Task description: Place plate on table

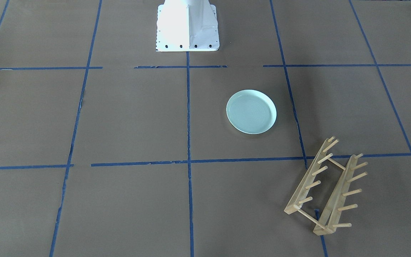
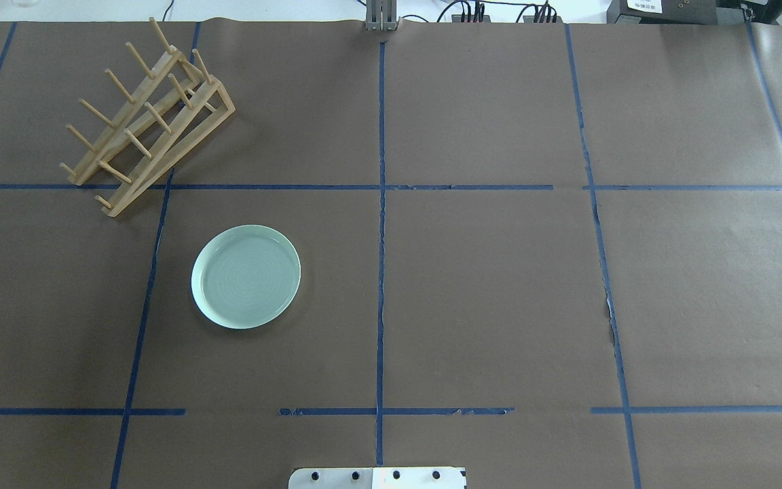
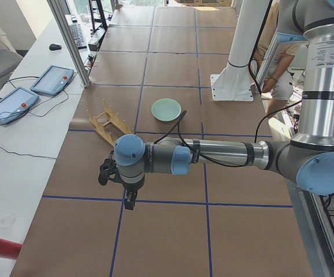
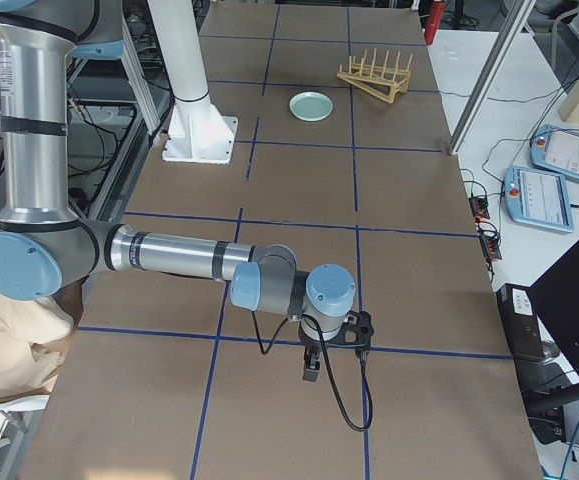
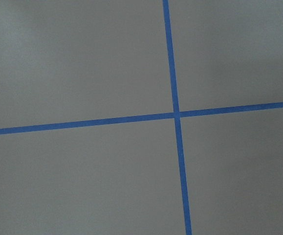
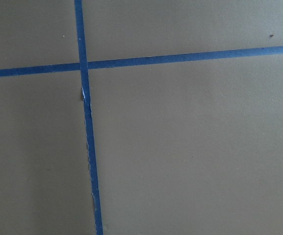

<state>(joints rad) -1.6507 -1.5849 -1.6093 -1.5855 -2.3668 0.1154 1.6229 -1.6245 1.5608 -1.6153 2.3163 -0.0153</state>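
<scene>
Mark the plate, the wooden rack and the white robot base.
plate (image 1: 251, 111): front-facing view, middle of its inside
wooden rack (image 1: 309, 178): front-facing view, rail nearer the plate
robot base (image 1: 187, 34): front-facing view, its front face

Plate lies flat on worktop, well apart from L pincer, inward of it twd worktop's mid. Rack also on worktop, nearer L pincer than plate is. It's near plate on the side away from base, not touching. Base sits behind plate at robot's edge, btwn the two pincers lengthwise. R pincer is over opposite end, far from plate & rack. L pincer is over a tape cross; R pincer over another.
</scene>
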